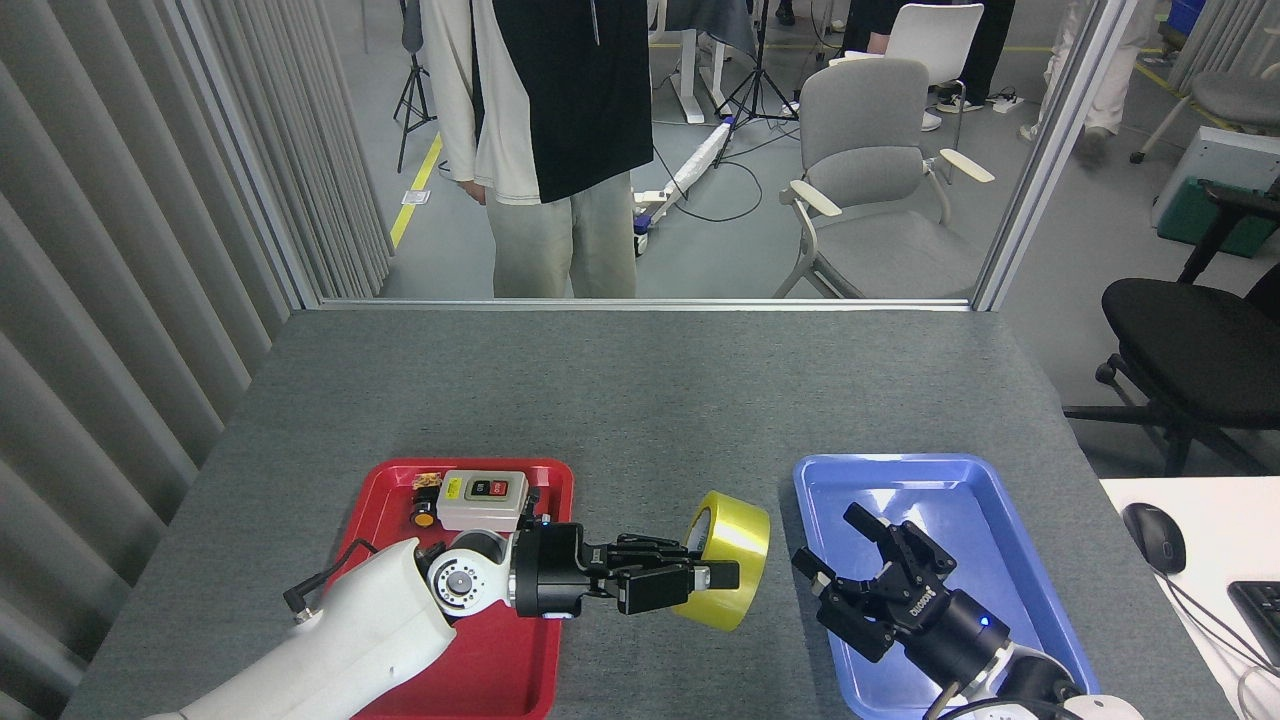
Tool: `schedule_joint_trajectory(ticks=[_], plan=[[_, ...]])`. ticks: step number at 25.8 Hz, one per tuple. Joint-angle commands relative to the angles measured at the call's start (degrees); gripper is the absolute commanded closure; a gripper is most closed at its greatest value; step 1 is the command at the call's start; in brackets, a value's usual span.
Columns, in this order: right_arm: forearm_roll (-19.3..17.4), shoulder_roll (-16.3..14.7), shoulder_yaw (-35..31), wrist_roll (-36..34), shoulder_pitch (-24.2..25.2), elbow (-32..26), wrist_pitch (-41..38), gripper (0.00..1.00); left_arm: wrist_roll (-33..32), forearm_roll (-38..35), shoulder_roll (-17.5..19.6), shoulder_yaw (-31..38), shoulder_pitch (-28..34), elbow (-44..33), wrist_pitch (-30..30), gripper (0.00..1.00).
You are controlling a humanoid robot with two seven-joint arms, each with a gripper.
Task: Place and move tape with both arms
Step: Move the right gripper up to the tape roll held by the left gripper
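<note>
Tape (pixel 735 545) is held in the air on edge between red tray (pixel 480 670) and blue tray (pixel 960 480), core facing left — lower rim partly hidden by left gripper (pixel 690 577), fingers clamped on it. Right gripper (pixel 855 565) fingers spread, empty, just right of tape.

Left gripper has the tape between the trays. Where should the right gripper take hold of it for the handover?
Probably the free right-hand rim of the tape, approached from the blue tray side. The roll is tilted on edge; the left gripper covers its left and lower part, leaving the yellow band facing the open right gripper. Close the fingers across the band's width.
</note>
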Motion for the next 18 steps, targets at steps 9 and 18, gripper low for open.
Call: schedule_joint_trajectory(ticks=[9,18], plan=[[-0.7,-1.6,7.8,-1.3,-9.1,8.3,-6.4,0.0,-0.5,-1.4,0.3,-0.4,1.6,-6.4,0.0,1.0],[0.0,-1.7,10.6,-2.4,-11.0,8.5,-6.4,0.01,-0.5,-1.4,0.4,-0.4,1.9,-6.8,0.0,1.0]])
